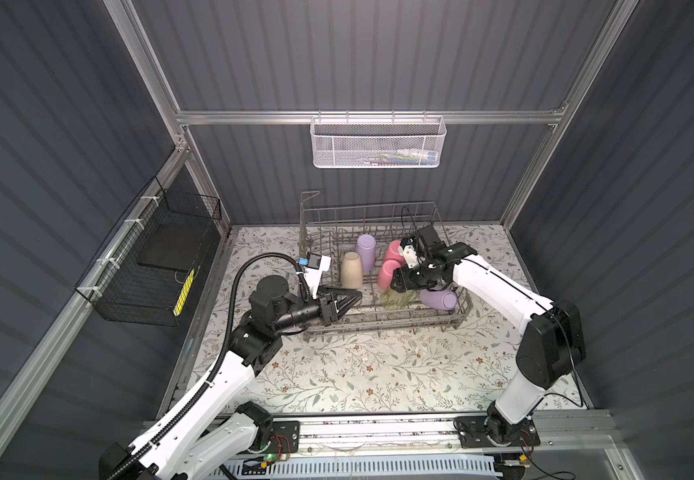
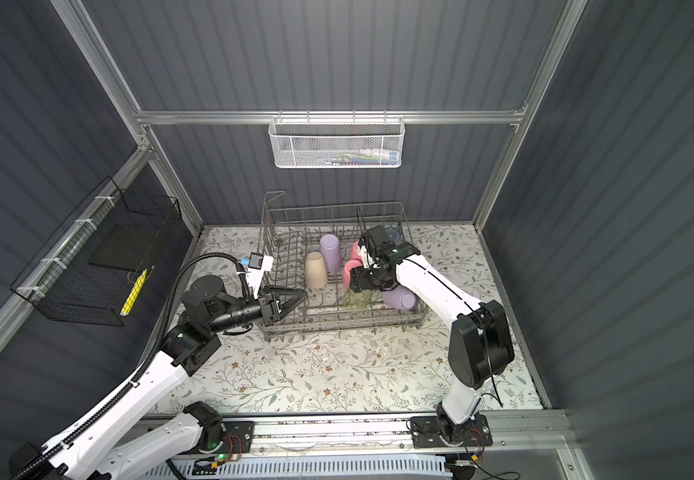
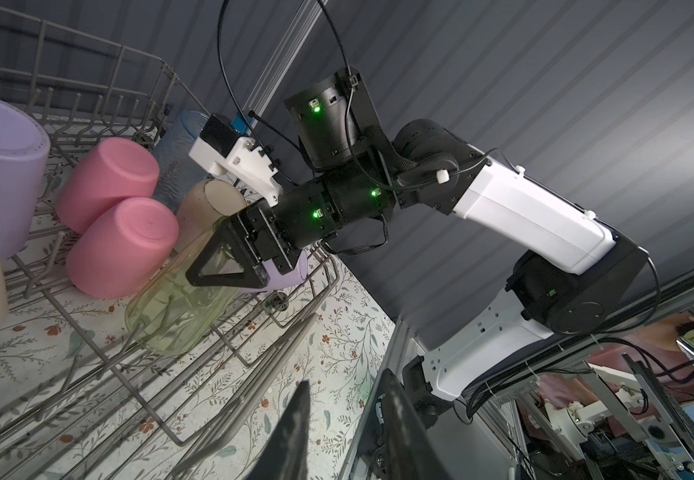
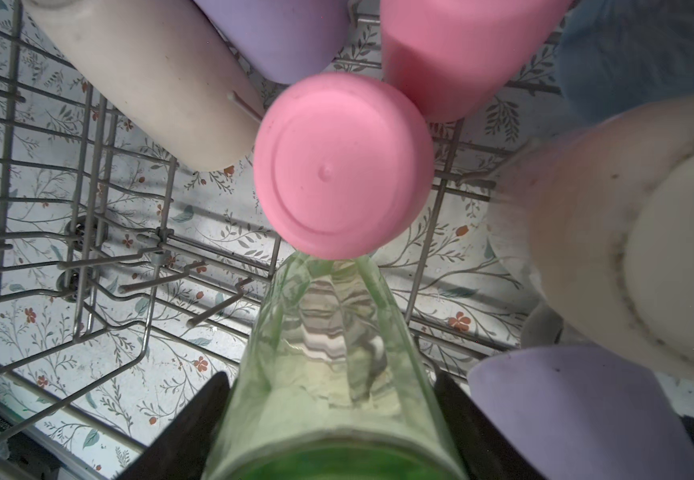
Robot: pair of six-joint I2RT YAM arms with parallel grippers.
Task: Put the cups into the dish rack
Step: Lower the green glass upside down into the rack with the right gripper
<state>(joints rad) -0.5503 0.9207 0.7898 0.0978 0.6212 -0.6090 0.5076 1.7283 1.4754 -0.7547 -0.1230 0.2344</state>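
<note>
Grasping green cup [image 4: 328, 374] squarely between right jaws, inside rack [image 1: 378, 324]. Holding left jaws parted, empty, at rack's edge.

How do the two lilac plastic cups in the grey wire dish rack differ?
The lilac plastic cup at the back stands bottom up; the lilac plastic cup at the front right lies on its side. The back one is next to a cream plastic cup; the front one sits partly under the right arm. Both are in the grey wire dish rack.
</note>
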